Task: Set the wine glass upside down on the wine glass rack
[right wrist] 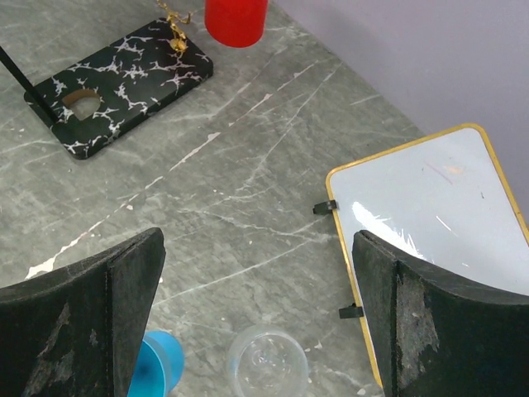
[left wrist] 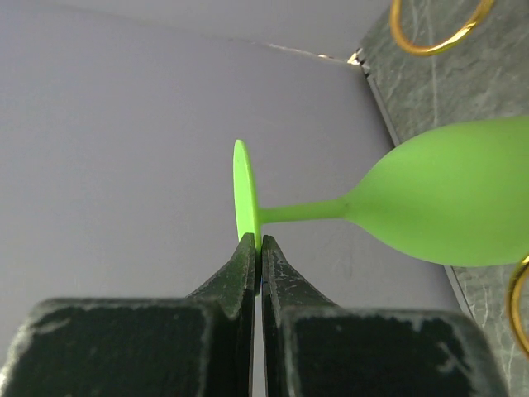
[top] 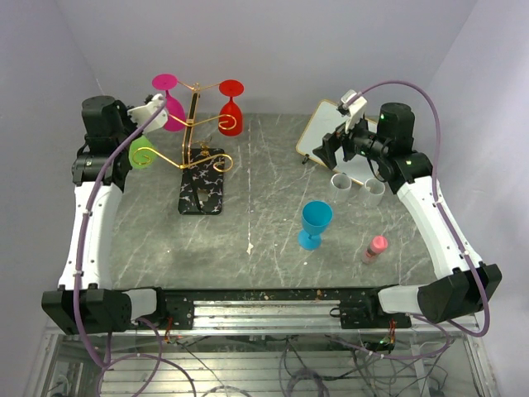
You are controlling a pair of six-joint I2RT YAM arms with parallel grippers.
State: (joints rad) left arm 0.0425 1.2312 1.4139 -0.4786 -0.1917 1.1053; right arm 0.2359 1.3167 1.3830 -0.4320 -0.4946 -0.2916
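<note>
Grey marble tabletop, lilac walls. Green wine glass [left wrist: 446, 203] sits at the left spiral arm end of the wine glass rack [top: 195, 124]; contact unclear. Left gripper [left wrist: 259, 248] is clamped on the rim of its foot. Pink glass [top: 169, 103] and red glass [top: 231, 112] hang inverted from the rack. Blue glass [top: 315, 223] stands upright mid-table. Right gripper [right wrist: 258, 248] hovers with jaws wide apart above a clear cup [right wrist: 266, 361] beside a gold-rimmed tray [right wrist: 463, 215].

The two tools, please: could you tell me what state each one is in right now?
Left tool: closed on the foot of the green wine glass.
Right tool: open, holding nothing.
</note>
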